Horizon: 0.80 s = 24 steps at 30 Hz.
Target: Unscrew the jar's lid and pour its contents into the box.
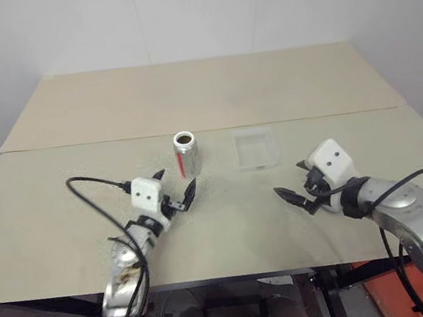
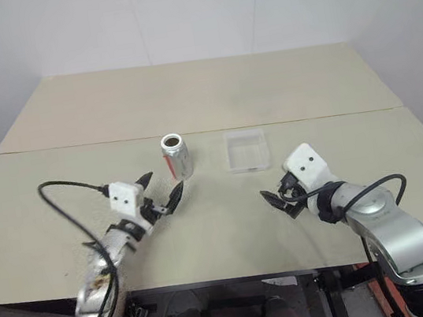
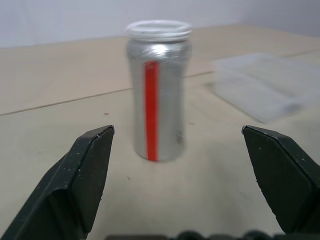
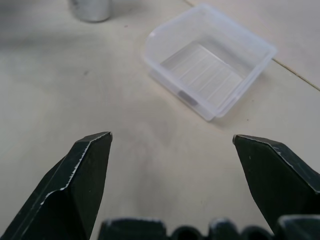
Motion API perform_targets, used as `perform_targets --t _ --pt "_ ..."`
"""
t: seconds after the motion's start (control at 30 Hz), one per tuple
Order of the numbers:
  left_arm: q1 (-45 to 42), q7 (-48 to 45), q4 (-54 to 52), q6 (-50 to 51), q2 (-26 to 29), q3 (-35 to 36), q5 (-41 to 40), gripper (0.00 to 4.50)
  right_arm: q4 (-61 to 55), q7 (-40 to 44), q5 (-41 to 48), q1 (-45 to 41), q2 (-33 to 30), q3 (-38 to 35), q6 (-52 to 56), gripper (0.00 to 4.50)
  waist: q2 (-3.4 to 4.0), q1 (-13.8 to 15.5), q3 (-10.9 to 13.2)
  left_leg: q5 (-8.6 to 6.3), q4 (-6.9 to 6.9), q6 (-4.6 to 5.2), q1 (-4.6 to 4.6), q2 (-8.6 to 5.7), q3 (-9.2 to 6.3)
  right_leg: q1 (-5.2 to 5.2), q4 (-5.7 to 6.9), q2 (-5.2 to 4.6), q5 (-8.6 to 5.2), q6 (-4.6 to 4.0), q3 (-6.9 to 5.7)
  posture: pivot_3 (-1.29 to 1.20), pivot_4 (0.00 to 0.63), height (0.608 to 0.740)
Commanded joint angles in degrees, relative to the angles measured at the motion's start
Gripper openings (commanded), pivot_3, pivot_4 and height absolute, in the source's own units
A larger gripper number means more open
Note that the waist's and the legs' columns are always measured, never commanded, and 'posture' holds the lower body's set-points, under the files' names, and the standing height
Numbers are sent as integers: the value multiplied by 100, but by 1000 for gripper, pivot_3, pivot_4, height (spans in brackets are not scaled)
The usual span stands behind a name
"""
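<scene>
The jar stands upright near the middle of the table, silvery with a red vertical stripe. Its white threaded mouth is uncovered and looks dark inside. The lid is out of view. The box, a shallow clear tray, lies just right of the jar and looks empty. My left gripper is open just in front of the jar, aimed at it without touching. My right gripper is open in front of and slightly right of the box, with nothing between its fingers.
The beige table is made of two boards with a seam running just behind the jar and box. A black cable loops off my left wrist. A white wall stands behind the far edge.
</scene>
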Motion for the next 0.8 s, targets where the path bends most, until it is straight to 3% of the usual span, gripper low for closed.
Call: perform_targets --t 0.03,0.17,0.3,0.47,0.63,0.8 --pt "122 -639 -797 317 462 208 -663 4454 -244 917 217 384 -441 -677 -891 4500 1 24 -1 0 0 0 3 0 1 2 -1 0 0 0 0 0 150 740" --pt "517 -2114 -1236 345 1572 657 -1613 4454 1 2011 532 877 -1002 -1492 -1518 4500 2 -5 -1 0 -1 -1 7 4 8 1 -2 0 -14 -20 2 0 150 740" --pt "756 -2881 -1079 339 2324 951 -1962 4454 215 2575 661 1101 -1161 -1896 -2022 4500 5 -36 -3 0 -14 -1 24 11 13 4 -1 5 -49 -16 5 0 150 740" --pt "722 -3055 -718 78 2486 1084 -1823 4454 424 2746 590 1105 -1198 -1950 -2192 4500 6 -26 -4 0 -16 -1 27 10 16 5 -2 5 -54 -15 8 0 150 740" --pt "642 -3464 -718 242 2549 1285 -2373 4454 405 2890 716 1087 -1266 -2023 -2130 4500 6 -3 -3 0 -20 -2 24 10 16 2 -3 5 -48 -23 8 0 150 740" --pt "675 -3677 -636 323 2765 1330 -2425 4454 414 2910 822 1103 -1203 -2001 -2105 4500 6 10 -4 0 -22 -2 26 11 16 3 -2 5 -50 -22 8 0 150 740"
